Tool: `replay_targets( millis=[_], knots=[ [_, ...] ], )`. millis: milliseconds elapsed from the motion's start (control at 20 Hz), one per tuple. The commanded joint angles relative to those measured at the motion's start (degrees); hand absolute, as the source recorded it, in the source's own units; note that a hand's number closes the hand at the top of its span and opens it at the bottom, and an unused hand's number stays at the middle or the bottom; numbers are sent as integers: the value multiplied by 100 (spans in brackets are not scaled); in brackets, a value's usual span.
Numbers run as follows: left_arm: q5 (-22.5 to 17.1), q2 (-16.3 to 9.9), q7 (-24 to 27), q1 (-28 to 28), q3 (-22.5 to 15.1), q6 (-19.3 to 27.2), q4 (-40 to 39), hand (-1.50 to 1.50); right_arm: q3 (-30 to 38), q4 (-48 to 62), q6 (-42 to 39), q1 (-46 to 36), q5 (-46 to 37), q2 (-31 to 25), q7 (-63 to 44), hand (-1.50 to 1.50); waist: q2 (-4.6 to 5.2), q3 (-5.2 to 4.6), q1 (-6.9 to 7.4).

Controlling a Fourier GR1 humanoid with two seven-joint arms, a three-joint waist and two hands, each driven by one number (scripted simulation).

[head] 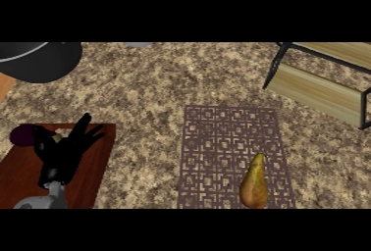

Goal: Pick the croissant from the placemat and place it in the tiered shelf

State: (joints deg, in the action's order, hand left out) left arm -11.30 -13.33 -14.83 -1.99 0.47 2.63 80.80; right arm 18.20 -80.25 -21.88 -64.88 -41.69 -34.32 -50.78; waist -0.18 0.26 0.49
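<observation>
Croissant untouched on placemat, pick not yet begun

Croissant: golden-brown, elongated pastry [254, 182], lying on the brown, lattice-patterned rectangular placemat [230, 142]. It sits in the mat's near right part, long axis running roughly up the view, pointed tip away from the robot. No hand touches it.

Tiered shelf: black metal frame with pale wooden boards [319, 88], beyond the placemat and to its right, well apart from the croissant. Two boards show, one stepped above the other. Nothing visible on either; the far part runs out of view.

Left hand [69, 144]: black, fingers straight and spread, pointing up, holding nothing. It shows well left of the placemat, over a reddish-brown wooden cutting board [25, 171], and looks to be resting. A dark purple round item [24, 134] sits at that board's far corner, partly hidden behind the fingers; what it is I cannot tell.

Right hand: not visible anywhere.

Beyond the placemat and far to its left, a large black round vessel [36, 59] is cut off by the edge; contents cannot be seen.

Step in hand, as I judge it: the very start, before the reach. Next move calls for a hand to come over the placemat's near right part and close around the croissant's thicker lower body, then carry it up and right to a shelf board. The right hand seems the better placed.
</observation>
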Motion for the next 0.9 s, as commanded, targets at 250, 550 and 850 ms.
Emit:
replay_targets(
  millis=[250,550,850],
  knots=[
    [48,93,-333,-30,-19,37,-63,0,-69,1683,161,-422,-55,-522,1026,150,38,-29,52],
    [166,114,-21,-314,34,-80,-705,0,-80,2533,1043,-44,-331,-529,1955,150,67,-29,33],
    [143,135,-405,-214,31,9,-228,0,-105,3184,1475,-141,-503,-590,2273,150,44,-26,40]
  ],
)
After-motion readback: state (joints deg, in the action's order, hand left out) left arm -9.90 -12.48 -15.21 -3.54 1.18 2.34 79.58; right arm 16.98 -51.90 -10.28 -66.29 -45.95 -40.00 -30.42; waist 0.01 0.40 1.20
